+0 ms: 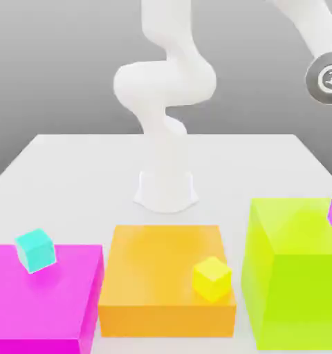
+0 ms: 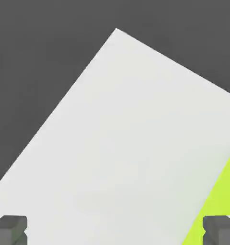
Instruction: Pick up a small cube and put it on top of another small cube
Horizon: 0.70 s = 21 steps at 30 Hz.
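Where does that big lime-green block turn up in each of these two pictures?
Exterior view: the lime-green block stands at the front, on the exterior view's right, beside the orange block.
Hand view: a lime-green sliver next to one fingertip.
Shared landmark: the white table.

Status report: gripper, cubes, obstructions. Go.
Gripper open, empty, above bare table. Cyan cube on magenta block, yellow cube on orange block; neither touched. Nothing in the way.
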Each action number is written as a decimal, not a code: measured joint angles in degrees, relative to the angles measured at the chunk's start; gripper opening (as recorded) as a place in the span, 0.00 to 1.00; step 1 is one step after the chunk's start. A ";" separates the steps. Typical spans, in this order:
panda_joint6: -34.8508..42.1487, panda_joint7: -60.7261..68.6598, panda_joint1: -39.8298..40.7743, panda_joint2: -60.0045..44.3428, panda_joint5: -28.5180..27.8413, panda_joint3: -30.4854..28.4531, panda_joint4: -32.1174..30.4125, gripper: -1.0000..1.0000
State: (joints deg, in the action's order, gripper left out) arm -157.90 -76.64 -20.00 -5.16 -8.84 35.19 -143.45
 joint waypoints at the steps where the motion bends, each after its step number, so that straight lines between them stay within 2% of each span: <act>1: -0.54 -2.40 -0.24 -0.54 0.12 -0.29 -0.86 0.50; 16: -4.80 -40.66 -1.77 -0.80 0.86 -8.59 -13.48 0.50; 21: -9.44 -50.16 -6.21 -6.56 -6.99 -16.10 -12.97 0.50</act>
State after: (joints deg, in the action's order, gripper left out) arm -167.33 -126.79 -26.21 -11.72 -15.83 19.09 -156.42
